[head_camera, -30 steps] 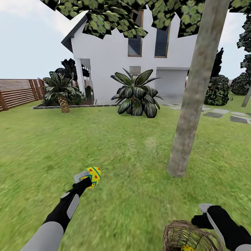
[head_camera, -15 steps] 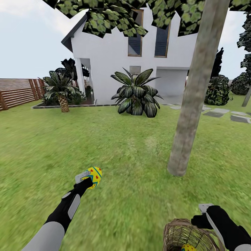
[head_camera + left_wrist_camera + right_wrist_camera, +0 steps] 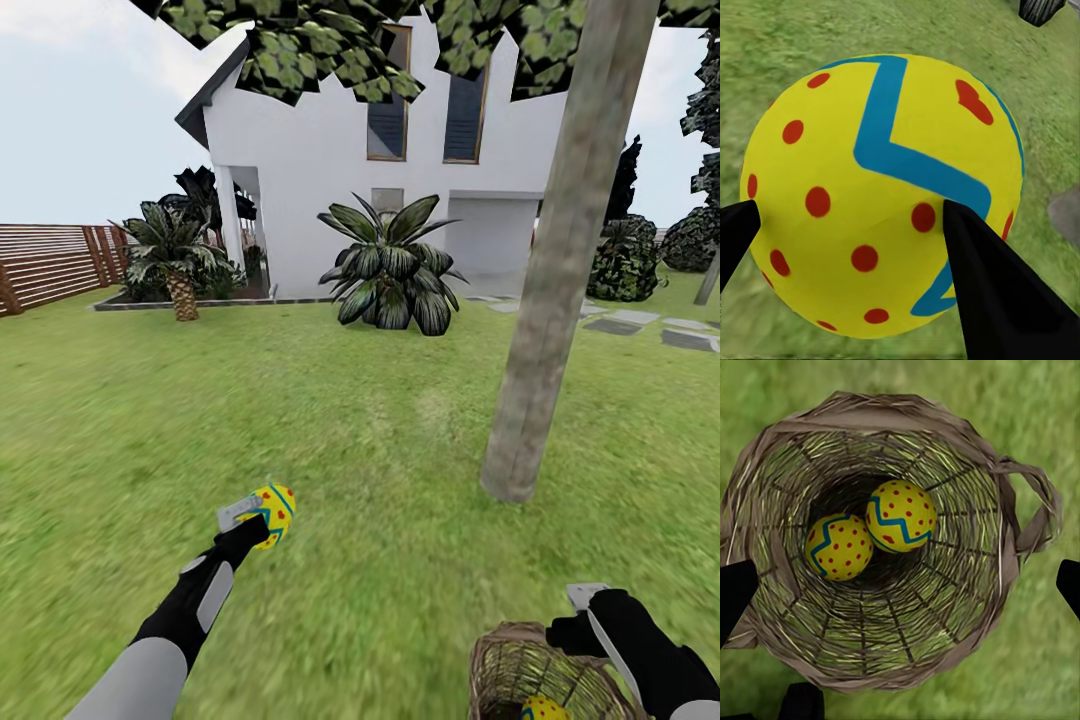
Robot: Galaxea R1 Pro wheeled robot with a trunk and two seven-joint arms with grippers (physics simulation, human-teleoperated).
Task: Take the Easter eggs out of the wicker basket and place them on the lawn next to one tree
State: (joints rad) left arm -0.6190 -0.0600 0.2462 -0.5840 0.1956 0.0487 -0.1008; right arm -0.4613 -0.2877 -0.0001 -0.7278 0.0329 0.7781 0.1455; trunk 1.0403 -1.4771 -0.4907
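My left gripper is shut on a yellow Easter egg with a blue zigzag and red dots, held low over the lawn, left of the tree trunk. In the left wrist view the egg sits between the dark fingers. My right gripper hangs open above the wicker basket at the lower right. Looking down into the basket, two more eggs lie side by side on its bottom. One of them peeks over the rim in the head view.
Behind the lawn stands a white house with a broad-leafed plant and a short palm in front. A wooden fence runs at the left. Stepping stones and dark shrubs are at the right.
My left gripper has carried the egg slightly right and lower. The view has dipped a little, so slightly more of the basket shows. The right gripper has barely moved.
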